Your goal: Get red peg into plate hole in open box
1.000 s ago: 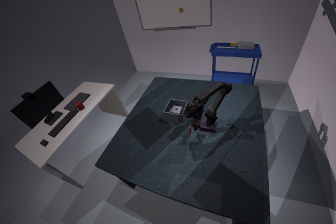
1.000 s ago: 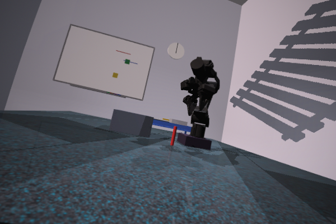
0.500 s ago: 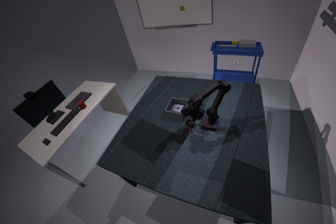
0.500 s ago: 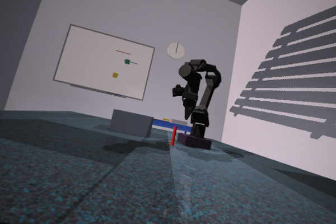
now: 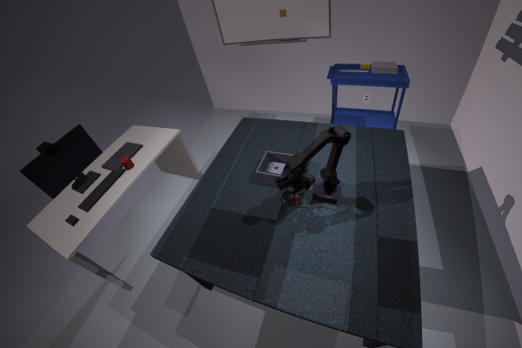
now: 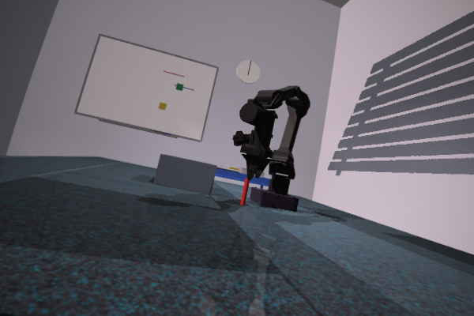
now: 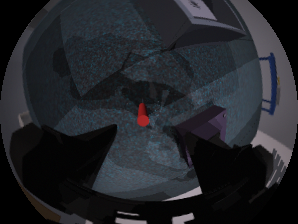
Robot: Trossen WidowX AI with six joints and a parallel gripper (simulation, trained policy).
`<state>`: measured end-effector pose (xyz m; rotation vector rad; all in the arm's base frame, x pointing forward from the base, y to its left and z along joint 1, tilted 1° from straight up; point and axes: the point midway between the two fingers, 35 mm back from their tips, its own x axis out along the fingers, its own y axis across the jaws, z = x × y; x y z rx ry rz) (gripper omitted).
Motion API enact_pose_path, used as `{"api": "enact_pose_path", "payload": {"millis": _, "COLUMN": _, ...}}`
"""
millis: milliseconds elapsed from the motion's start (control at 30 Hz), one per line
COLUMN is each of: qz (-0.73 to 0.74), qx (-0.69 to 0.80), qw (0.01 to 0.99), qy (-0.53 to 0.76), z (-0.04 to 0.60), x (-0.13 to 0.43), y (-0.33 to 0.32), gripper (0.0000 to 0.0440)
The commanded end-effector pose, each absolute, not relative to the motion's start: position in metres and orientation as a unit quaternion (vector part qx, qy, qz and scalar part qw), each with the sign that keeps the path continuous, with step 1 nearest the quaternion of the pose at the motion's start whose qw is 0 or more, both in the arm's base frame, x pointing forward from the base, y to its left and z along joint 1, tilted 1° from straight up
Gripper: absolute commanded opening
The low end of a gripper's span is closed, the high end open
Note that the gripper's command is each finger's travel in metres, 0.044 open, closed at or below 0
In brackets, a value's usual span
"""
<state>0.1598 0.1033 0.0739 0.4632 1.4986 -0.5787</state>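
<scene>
- Walls pale grey-mauve; light dim, slatted shadow on right wall.
- Whiteboard: red and blue strokes, green and yellow squares.
- Round clock right of it.
- Blue cart by the wall; grey box on top.
- White desk, left: dark monitor, red mug.
- Floor grey, patched with shadow.

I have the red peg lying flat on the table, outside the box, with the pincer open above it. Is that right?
Not quite: the peg stands upright, as the exterior view shows. It is on the table, outside the box, with the pincer open above it.
</scene>
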Motion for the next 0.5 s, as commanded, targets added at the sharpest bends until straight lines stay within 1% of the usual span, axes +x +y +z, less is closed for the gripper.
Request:
{"api": "enact_pose_path", "payload": {"millis": 0, "qz": -0.275, "qx": 0.201, "qw": 0.669, "qy": 0.660, "z": 0.058, "x": 0.162, "y": 0.102, "gripper": 0.0440}}
{"api": "enact_pose_path", "payload": {"millis": 300, "qz": -0.286, "qx": 0.190, "qw": 0.679, "qy": 0.649, "z": 0.026, "x": 0.169, "y": 0.101, "gripper": 0.0436}}
{"api": "enact_pose_path", "payload": {"millis": 367, "qz": -0.288, "qx": 0.187, "qw": 0.681, "qy": 0.647, "z": 0.021, "x": 0.169, "y": 0.100, "gripper": 0.0415}}
{"api": "enact_pose_path", "payload": {"millis": 467, "qz": -0.293, "qx": 0.182, "qw": 0.680, "qy": 0.648, "z": 0.012, "x": 0.169, "y": 0.099, "gripper": 0.0341}}
